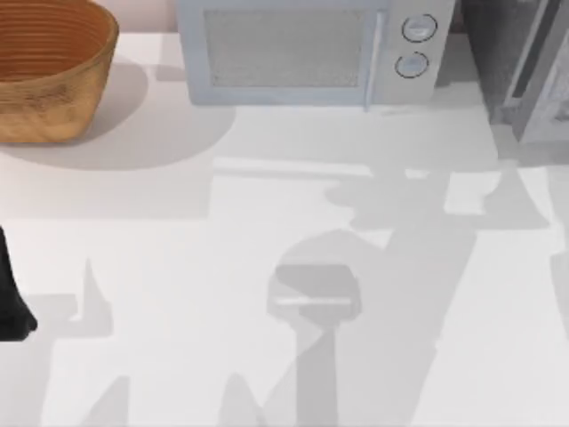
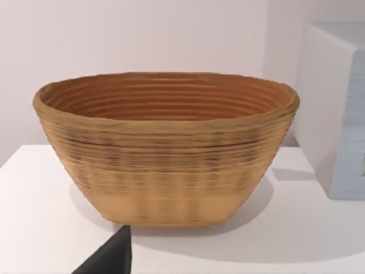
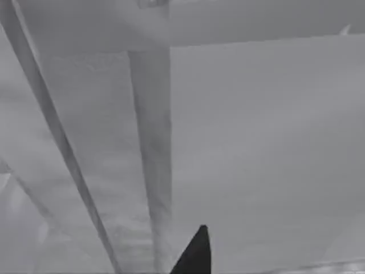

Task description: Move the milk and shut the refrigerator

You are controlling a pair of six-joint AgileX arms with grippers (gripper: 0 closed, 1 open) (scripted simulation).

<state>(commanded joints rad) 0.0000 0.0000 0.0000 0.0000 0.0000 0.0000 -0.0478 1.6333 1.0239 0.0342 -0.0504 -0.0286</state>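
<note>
1. The refrigerator (image 1: 524,71), a grey metallic cabinet with a dark speckled side, was seen at the table's far right corner, just beside the light-grey microwave (image 1: 311,49).
2. The milk carton was not made out in any view, so its place could not be told.
3. The right wrist view was taken up by pale grey refrigerator panels (image 3: 256,142) at close range, with one dark fingertip (image 3: 197,254) of the right gripper at the edge; its jaw state could not be told.
4. The left arm (image 1: 13,302) was parked at the table's left edge, facing the woven basket (image 2: 165,148); its jaw state could not be told either.
5. The door was judged stiff and smooth, best pushed flat on its panel near the free edge.
6. The carton was judged light and easily crushed, best gripped across its flat sides.
</note>
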